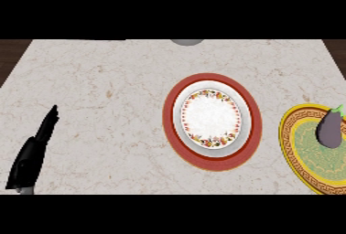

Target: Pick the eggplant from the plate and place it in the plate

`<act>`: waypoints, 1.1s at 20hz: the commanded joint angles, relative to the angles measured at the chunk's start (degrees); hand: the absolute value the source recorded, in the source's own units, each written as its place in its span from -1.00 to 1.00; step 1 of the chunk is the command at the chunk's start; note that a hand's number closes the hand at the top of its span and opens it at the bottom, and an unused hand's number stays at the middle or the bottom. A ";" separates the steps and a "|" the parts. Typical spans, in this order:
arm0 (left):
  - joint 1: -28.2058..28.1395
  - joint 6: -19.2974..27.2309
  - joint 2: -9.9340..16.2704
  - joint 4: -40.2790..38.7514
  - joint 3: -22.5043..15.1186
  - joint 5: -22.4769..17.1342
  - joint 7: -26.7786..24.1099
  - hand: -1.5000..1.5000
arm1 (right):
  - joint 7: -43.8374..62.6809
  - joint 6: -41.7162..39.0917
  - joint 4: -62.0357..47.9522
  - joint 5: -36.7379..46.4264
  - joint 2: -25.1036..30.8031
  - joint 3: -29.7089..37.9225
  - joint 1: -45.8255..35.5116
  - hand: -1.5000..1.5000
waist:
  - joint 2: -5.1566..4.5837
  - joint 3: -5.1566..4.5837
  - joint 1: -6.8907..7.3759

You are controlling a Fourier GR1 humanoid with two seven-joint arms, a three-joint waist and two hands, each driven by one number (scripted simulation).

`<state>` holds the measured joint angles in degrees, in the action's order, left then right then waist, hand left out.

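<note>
I see a purple eggplant [332,129] on a yellow-rimmed green patterned plate [297,151], a red-rimmed white floral plate [212,121], beige marbled counter [101,91], my black left hand [34,153].

We look steeply down on a table [101,91] with a pale beige marble top, veined faintly in brown. Past its far left and far right corners we see dark wood floor [12,50]. A grey rounded shape [187,41] sits at the table's far edge.
</note>
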<state>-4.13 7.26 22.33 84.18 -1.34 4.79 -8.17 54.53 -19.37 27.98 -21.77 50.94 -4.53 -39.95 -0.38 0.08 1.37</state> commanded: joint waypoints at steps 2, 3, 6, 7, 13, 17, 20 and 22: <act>-1.11 -0.98 0.02 0.63 1.77 -0.53 -0.93 0.00 | -0.67 -7.04 -6.62 1.75 -1.36 0.61 -2.93 -1.00 | 0.00 0.00 0.18; -3.07 -1.49 -0.28 5.01 -0.26 -0.17 2.50 0.00 | -2.28 -8.07 -7.96 1.86 -1.41 0.41 -0.95 -1.00 | 0.01 0.05 0.37; -1.12 -1.15 -0.80 1.41 1.25 0.43 0.68 0.00 | -4.06 -9.12 -10.54 2.78 -3.02 1.16 -2.56 -1.00 | -0.04 0.02 0.17; 1.09 -0.61 -0.93 -1.65 1.91 1.29 -0.20 0.00 | -5.05 -8.65 -11.68 3.17 -3.71 1.51 -2.64 -1.00 | -0.07 0.01 -0.04; -1.01 -2.42 -1.26 2.43 2.44 1.09 1.14 0.00 | -4.94 -11.33 -12.42 4.02 -5.36 2.37 -2.17 -1.00 | 0.16 -0.02 -0.45; 1.95 -3.23 -1.41 -1.25 3.75 1.86 1.63 0.00 | -2.57 -10.62 -11.04 4.86 -6.76 2.79 -2.17 -1.00 | 0.28 -0.07 -0.94; -0.48 -3.09 -2.82 -1.66 4.11 2.29 -2.03 0.00 | -4.96 -9.22 -13.17 6.29 -6.74 3.87 -2.53 -1.00 | 0.17 -0.04 -0.57; 2.23 -3.04 -3.10 -0.94 3.93 2.79 0.95 0.00 | -8.43 -9.83 -14.77 7.29 -7.30 4.15 -1.97 -1.00 | 0.06 0.00 -0.41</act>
<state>-3.98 4.94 19.49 83.59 1.76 7.41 -8.54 47.95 -28.30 15.18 -15.65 43.87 -1.42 -42.14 -0.18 -0.09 0.88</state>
